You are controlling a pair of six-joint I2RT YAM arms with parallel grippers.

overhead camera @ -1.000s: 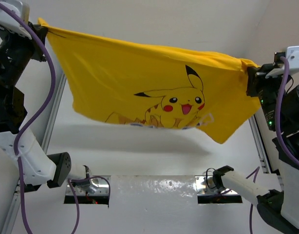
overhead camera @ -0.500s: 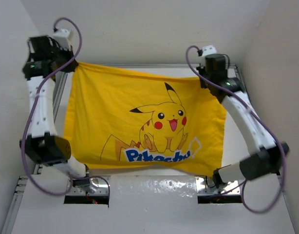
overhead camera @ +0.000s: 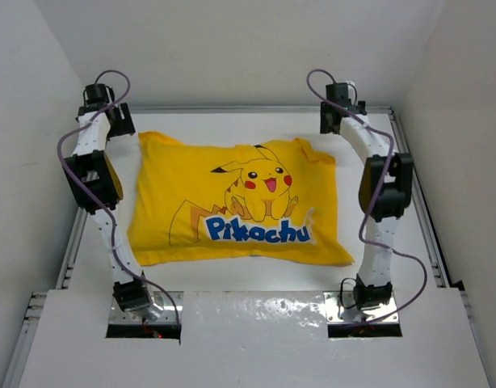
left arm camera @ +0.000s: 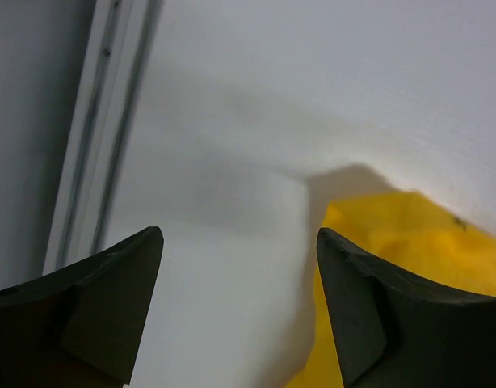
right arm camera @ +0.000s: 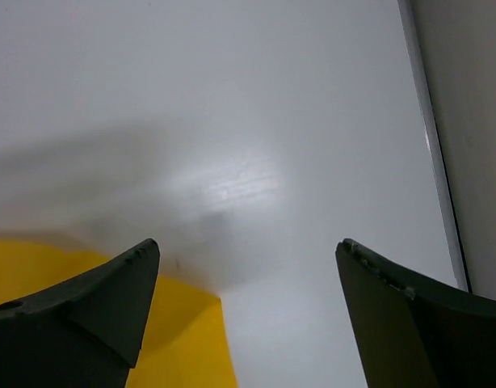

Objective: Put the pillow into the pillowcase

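Pillowcase [overhead camera: 236, 202] lies print-up on the white table [overhead camera: 232, 129] between pale walls [overhead camera: 38, 97], both jaws spread empty.

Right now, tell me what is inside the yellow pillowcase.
The pillowcase lies flat on the table, as if empty, but its yellow fabric hides whatever is inside. No pillow shows at any edge.

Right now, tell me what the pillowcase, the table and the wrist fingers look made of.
Pillowcase: thin cloth, matte and printed; it creases and puckers at its corners.
Table: hard, smooth white board, probably laminate or painted; a soft glare shows on it.
Fingers: dark matte moulded plastic by the look, with crisp edges; coated metal cannot be ruled out.
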